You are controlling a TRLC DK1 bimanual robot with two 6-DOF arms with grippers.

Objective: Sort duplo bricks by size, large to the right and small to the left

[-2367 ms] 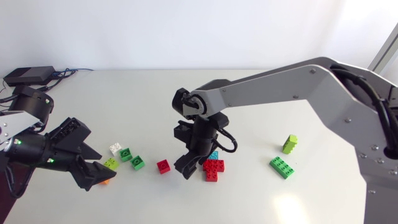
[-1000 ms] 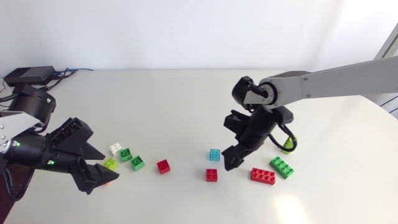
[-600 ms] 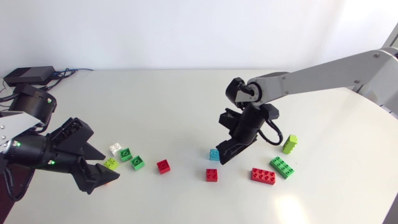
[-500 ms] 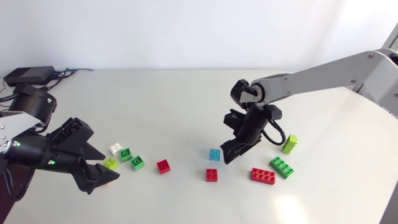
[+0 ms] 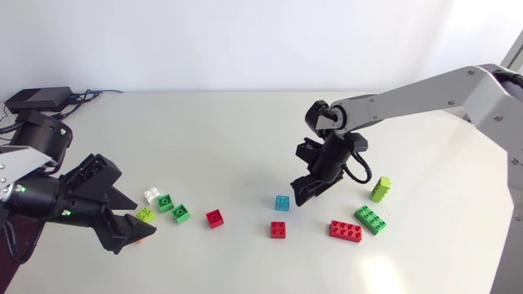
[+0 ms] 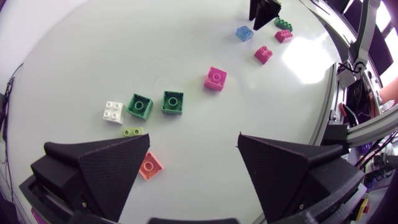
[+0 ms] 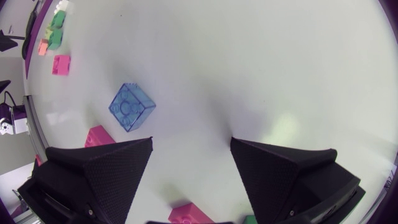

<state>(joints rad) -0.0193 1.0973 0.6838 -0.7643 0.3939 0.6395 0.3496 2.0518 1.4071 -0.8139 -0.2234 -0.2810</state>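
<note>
1. Right fingers (image 5: 305, 193): released and spread apart, nothing between them (the right wrist view shows only bare desk in the gap). They hang low over the desk (image 5: 245, 139), right of centre.
2. Blue small brick (image 5: 282, 202): flat on the desk just left of the right fingers, untouched.
3. Right side: red long brick (image 5: 346, 231) lies at the near edge of the group. Green long brick (image 5: 371, 219) is just beside it to the right, and lime brick (image 5: 381, 189) lies farther back.
4. Middle: red small brick (image 5: 278, 229) sits on the near side of the blue small brick. Second red small brick (image 5: 214, 217) sits farther left, alone.
5. Left side: white small brick (image 5: 151, 195), far green small brick (image 5: 165, 202), near green small brick (image 5: 181, 214) and lime small brick (image 5: 145, 215) lie clustered close together.
6. Left fingers (image 5: 121, 230): released and wide apart, well above the near left of the desk. Orange small brick (image 5: 140, 238) lies at the tip of one finger and is not gripped.
</note>
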